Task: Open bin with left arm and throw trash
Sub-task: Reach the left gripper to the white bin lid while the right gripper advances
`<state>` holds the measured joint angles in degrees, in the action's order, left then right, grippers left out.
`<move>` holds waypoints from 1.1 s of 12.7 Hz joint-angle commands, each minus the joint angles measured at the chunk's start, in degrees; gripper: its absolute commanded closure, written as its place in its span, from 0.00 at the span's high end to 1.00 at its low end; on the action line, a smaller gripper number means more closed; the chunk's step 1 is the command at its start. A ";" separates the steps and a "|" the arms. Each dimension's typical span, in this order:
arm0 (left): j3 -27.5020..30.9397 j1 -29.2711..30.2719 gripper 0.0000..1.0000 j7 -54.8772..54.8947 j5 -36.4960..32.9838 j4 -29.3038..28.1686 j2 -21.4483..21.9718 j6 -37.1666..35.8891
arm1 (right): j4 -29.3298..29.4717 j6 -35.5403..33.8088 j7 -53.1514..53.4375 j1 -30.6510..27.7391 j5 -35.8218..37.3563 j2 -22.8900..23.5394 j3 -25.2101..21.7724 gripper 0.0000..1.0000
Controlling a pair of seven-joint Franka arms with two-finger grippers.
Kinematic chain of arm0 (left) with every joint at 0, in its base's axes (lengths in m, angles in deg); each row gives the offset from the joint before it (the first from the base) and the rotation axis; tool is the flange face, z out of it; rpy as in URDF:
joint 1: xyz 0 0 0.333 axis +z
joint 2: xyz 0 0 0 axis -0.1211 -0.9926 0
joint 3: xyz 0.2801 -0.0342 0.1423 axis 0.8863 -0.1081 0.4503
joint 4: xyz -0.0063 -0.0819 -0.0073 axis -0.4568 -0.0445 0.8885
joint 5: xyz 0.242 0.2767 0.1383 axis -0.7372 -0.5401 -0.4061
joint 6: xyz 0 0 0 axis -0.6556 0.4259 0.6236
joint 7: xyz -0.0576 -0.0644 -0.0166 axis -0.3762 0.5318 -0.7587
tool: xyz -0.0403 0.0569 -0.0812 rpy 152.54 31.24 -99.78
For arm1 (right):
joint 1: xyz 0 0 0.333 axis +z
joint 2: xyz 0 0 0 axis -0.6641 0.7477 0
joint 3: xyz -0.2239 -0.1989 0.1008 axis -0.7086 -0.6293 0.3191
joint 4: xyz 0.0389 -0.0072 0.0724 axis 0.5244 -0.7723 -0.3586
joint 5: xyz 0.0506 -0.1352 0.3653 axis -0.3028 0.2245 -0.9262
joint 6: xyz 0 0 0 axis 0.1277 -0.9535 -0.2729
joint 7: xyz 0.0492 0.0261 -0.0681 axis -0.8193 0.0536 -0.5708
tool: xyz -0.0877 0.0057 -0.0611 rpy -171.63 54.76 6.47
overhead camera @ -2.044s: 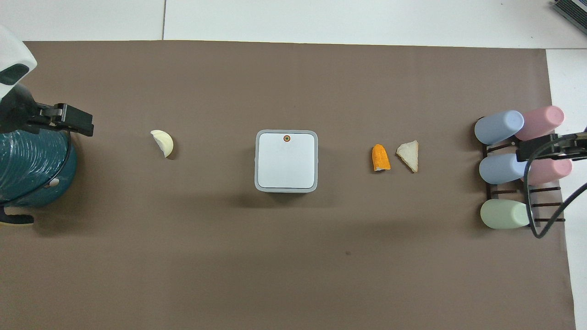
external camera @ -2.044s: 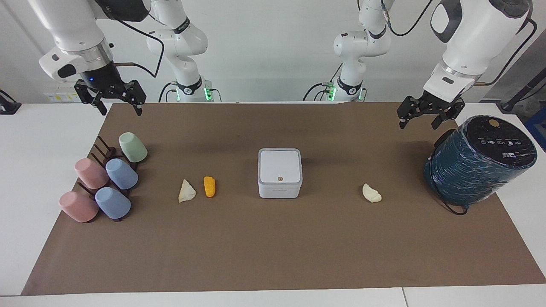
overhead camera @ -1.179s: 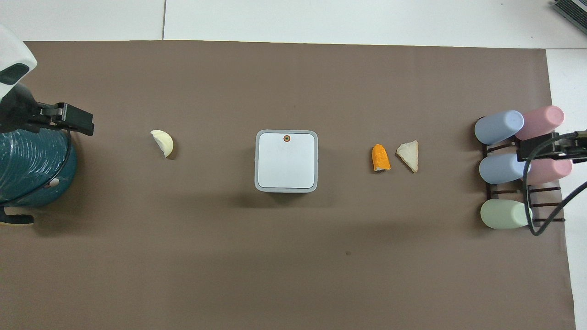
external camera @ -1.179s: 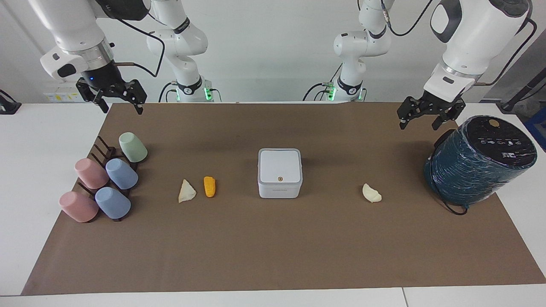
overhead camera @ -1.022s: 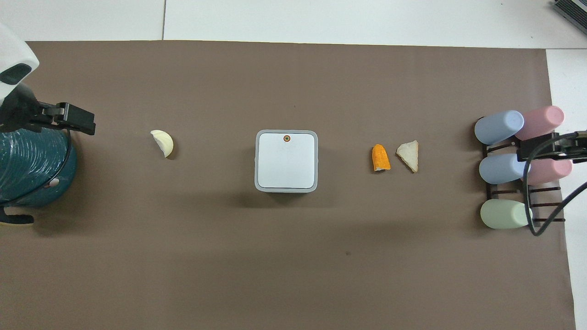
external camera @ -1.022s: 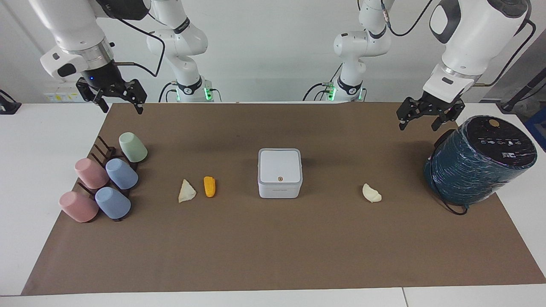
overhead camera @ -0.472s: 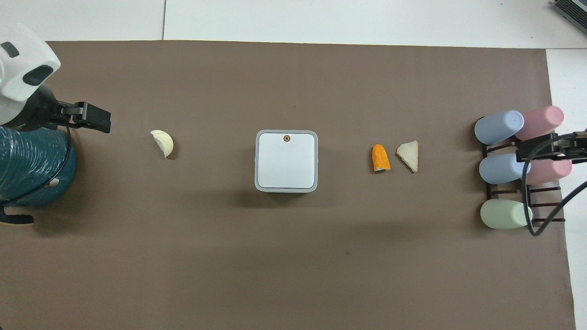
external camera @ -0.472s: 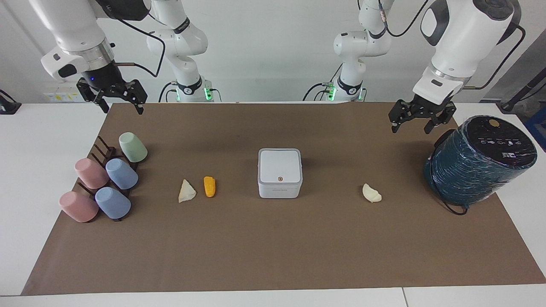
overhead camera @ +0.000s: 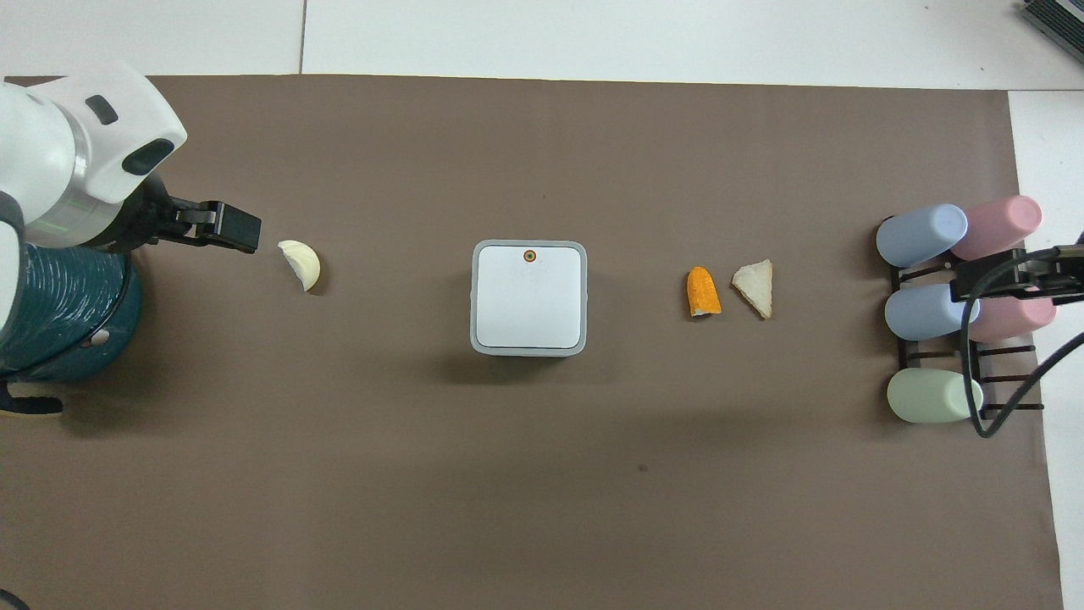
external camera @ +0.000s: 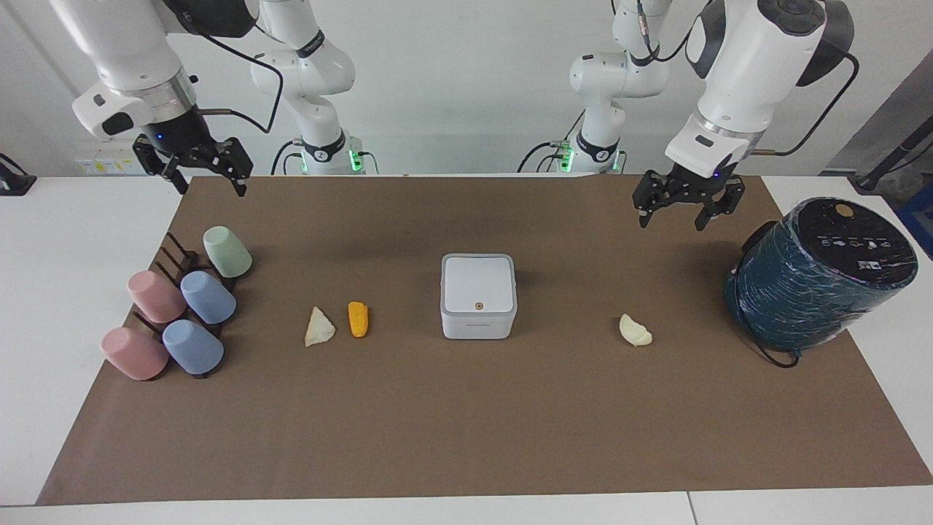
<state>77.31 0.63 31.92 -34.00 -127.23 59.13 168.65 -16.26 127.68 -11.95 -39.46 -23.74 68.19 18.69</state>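
Table (external camera: 466, 452) with brown mat fills the facing view. Dark teal cylinder (external camera: 820, 273) lies tilted at right of frame, toward the left arm's end. Cup rack (external camera: 178, 310) with five pastel cups at left of frame.

Left end effector (external camera: 681, 204), upper right of frame, is raised over bare mat beside the cylinder, fingers spread, empty. Right end effector (external camera: 197, 166), upper left of frame, hangs above the mat's edge, fingers spread, empty; this arm waits.

Bin (external camera: 477, 295) at centre of frame, lid shut, orange dot on top. Trash all on the mat: one cream wedge (external camera: 635, 329) right of centre; another cream wedge (external camera: 318, 327) and the orange piece (external camera: 358, 319) side by side, left of centre.
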 commanded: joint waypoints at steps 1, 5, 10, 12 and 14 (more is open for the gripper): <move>0.65 -2.98 1.00 -4.83 1.09 -2.94 1.91 3.31 | -2.30 0.25 -0.88 -0.39 0.16 -1.89 0.21 1.00; 0.65 -9.05 1.00 -12.57 3.20 -5.84 0.42 10.33 | -2.47 1.73 -0.88 -0.39 0.16 -1.89 0.21 1.00; 0.65 -14.06 0.52 -20.66 7.59 -5.75 -6.17 19.21 | -2.56 1.83 -0.88 -0.30 0.16 -1.89 0.21 1.00; 0.65 -14.94 0.19 -21.12 9.52 -5.84 -6.79 21.59 | -4.04 2.79 -1.06 -0.39 0.16 -2.07 0.21 1.00; 0.65 -15.90 0.00 -22.16 9.71 -5.93 -7.49 24.05 | -11.39 12.23 -2.37 -0.04 0.07 -2.94 0.21 1.00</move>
<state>77.07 -13.73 11.18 -25.17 -132.66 51.62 190.25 -19.46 132.30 -12.45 -39.44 -23.74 67.71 18.69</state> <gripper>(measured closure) 0.687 0.000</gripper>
